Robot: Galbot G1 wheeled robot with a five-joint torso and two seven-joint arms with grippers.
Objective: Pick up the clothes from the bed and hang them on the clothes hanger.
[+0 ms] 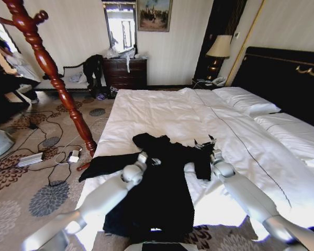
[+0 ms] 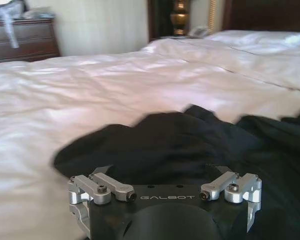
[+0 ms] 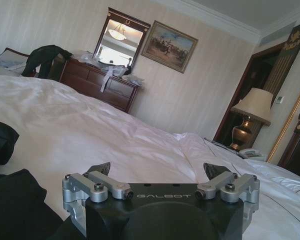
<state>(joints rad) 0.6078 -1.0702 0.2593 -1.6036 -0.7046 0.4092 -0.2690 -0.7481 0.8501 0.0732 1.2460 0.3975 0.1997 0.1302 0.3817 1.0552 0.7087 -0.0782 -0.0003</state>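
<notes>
Clothes: one long black coat of soft cloth (image 1: 162,193), spread flat across the near edge of the very wide bed with white duvet (image 1: 162,112); one sleeve trails over the bed's left side toward the patterned carpet (image 1: 21,193).

Head view. Left gripper (image 1: 145,157) moves over the coat's upper left part, near the collar; whether its fingers are apart or together cannot be told here. Right gripper (image 1: 205,142) sits at the coat's upper right corner, by the other sleeve, fingers apart over cloth and duvet. Tall black headboard with gold trim (image 1: 288,78) runs along the right. Turned red-brown wooden coat stand (image 1: 52,73) leans up from the carpet left of the bed. Dark wooden dresser (image 1: 125,72) stands against the far wall, table lamp with cream shade (image 1: 219,49) beside the headboard.

Left wrist view. Left gripper (image 2: 165,172) moves above the coat (image 2: 180,145), open; fingertips are nearly lost against the black cloth. White duvet (image 2: 115,85) stretches beyond.

Right wrist view. Right gripper (image 3: 160,170) has its two dark fingertips (image 3: 101,168) well apart, holding nothing, over bare duvet (image 3: 90,120). Coat cloth (image 3: 15,205) lies just beside it at one side.
</notes>
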